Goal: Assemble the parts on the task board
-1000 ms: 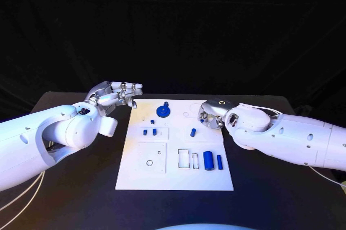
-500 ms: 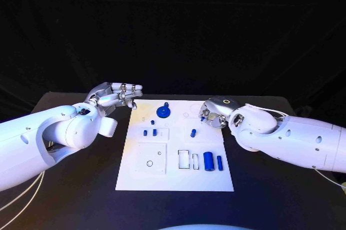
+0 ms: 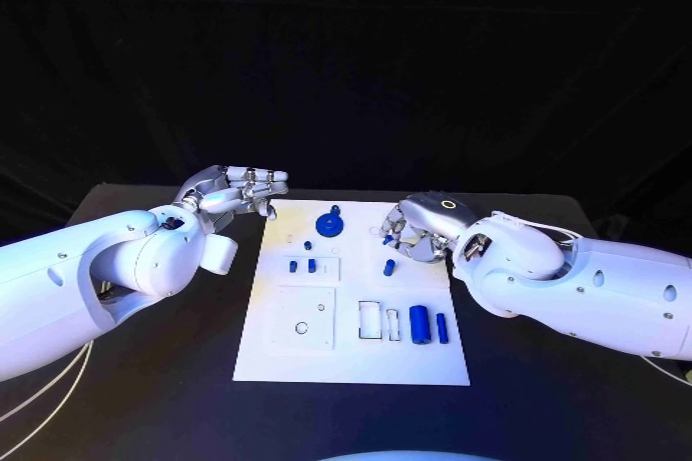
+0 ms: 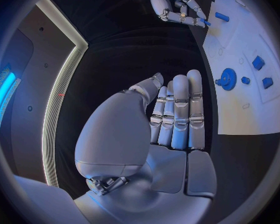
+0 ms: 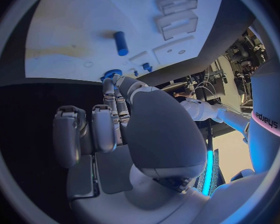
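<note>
A white board [image 3: 289,351] lies at the centre of the black table [image 3: 159,401], small blue parts scattered across it: a round knob [image 3: 330,222] at its 12 o'clock, a short peg [image 3: 388,267] near the middle, a cylinder [image 3: 418,324] toward 4 o'clock. The left hand [image 3: 231,191] hovers off the board's 11 o'clock corner, fingers straight and together, holding nothing. The right hand [image 3: 415,231] hangs over the 1 o'clock area, fingers curled, a small blue part held in them.
</note>
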Robot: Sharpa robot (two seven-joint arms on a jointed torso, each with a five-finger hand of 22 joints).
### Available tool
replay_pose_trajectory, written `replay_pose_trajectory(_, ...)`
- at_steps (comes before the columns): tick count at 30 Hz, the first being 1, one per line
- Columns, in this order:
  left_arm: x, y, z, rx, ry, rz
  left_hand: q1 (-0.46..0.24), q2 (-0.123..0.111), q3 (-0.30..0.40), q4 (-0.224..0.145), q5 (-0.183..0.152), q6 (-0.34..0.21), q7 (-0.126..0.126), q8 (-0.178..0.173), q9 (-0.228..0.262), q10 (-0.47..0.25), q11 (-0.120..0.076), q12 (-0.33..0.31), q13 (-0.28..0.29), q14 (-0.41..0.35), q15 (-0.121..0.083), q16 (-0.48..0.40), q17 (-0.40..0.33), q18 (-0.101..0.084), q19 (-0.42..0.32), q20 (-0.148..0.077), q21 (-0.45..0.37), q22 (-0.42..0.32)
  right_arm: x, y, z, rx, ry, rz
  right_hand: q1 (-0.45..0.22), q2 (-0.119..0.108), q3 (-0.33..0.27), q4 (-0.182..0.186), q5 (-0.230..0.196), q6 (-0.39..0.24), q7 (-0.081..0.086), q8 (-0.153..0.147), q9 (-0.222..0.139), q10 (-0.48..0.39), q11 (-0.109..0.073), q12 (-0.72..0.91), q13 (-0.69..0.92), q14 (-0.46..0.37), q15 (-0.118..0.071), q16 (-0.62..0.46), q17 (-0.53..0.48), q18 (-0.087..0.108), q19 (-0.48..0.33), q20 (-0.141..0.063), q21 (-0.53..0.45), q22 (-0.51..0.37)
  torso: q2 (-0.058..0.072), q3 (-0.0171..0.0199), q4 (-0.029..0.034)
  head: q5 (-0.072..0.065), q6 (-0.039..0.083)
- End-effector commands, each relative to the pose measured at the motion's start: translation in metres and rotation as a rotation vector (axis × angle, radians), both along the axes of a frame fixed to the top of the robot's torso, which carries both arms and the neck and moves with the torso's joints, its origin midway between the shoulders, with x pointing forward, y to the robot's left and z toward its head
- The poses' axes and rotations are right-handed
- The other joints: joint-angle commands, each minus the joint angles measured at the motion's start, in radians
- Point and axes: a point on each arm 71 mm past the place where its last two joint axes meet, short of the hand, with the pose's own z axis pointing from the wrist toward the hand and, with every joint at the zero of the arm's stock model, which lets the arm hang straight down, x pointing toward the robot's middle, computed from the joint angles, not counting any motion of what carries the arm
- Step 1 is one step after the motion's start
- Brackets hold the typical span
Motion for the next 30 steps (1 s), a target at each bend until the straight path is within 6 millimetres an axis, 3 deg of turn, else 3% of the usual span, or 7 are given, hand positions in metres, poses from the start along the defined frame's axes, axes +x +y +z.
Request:
replay_pose_trajectory(1, -0.001, -0.005, 0.001, -0.005, -0.003, -0.027, 0.002, 0.005, 0.002, -0.005, -0.004, -0.004, 0.001, -0.004, -0.002, -0.008, 0.001, 0.004, -0.002, -0.002, 0.005, -0.005, -0.002, 0.013, 0.007, 0.001, -0.006, -0.001, -0.011, 0.019, 0.001, 0.026, 0.018, 0.060, -0.010, 0.001, 0.001, -0.006, -0.006, 0.004, 0.000, 0.005, 0.001, 0.007, -0.002, -0.007, -0.001, 0.043, -0.007, 0.003, 0.000, -0.012, 0.030, -0.006, 0.004, 0.194, 0.000, -0.0010, 0.0028, 0.015, -0.002)
replay_pose_trajectory(10, -0.002, -0.009, 0.000, -0.007, 0.000, -0.037, 0.002, 0.006, 0.002, -0.006, -0.004, -0.005, 0.001, -0.003, -0.002, -0.009, 0.001, 0.005, -0.001, -0.003, 0.005, -0.006, -0.002, 0.013, 0.007, 0.002, -0.007, -0.002, -0.032, 0.065, -0.012, 0.043, 0.091, 0.177, -0.015, 0.002, 0.001, -0.006, -0.008, 0.003, 0.000, 0.004, 0.002, 0.007, -0.002, -0.009, -0.001, 0.042, -0.007, 0.001, -0.004, -0.011, 0.028, -0.006, -0.001, 0.192, 0.001, -0.0031, 0.0029, 0.057, -0.016)
replay_pose_trajectory(19, -0.003, -0.015, 0.001, -0.012, 0.003, -0.053, 0.002, 0.006, 0.001, -0.006, -0.004, -0.005, 0.001, -0.003, -0.002, -0.009, 0.001, 0.005, -0.001, -0.003, 0.006, -0.006, -0.003, 0.013, 0.007, 0.002, -0.007, -0.002, -0.039, 0.089, -0.034, 0.041, 0.157, 0.223, -0.017, 0.004, 0.002, -0.007, -0.007, 0.003, -0.001, 0.003, 0.003, 0.007, -0.002, -0.010, -0.001, 0.042, -0.007, 0.001, -0.004, -0.011, 0.027, -0.006, -0.002, 0.191, 0.002, -0.0026, 0.0027, 0.075, -0.029)
replay_pose_trajectory(30, -0.005, -0.018, 0.001, -0.015, 0.007, -0.067, 0.005, 0.009, 0.002, -0.008, -0.004, -0.005, 0.001, -0.001, -0.002, -0.009, 0.001, 0.007, -0.001, -0.003, 0.006, -0.007, -0.004, 0.013, 0.008, 0.002, -0.009, -0.003, -0.042, 0.100, -0.052, 0.023, 0.191, 0.236, -0.019, 0.005, 0.002, -0.007, -0.006, 0.001, 0.000, 0.002, 0.003, 0.006, -0.002, -0.011, -0.001, 0.042, -0.007, 0.001, -0.005, -0.010, 0.026, -0.006, -0.004, 0.190, 0.001, -0.0006, 0.0010, 0.096, -0.043)
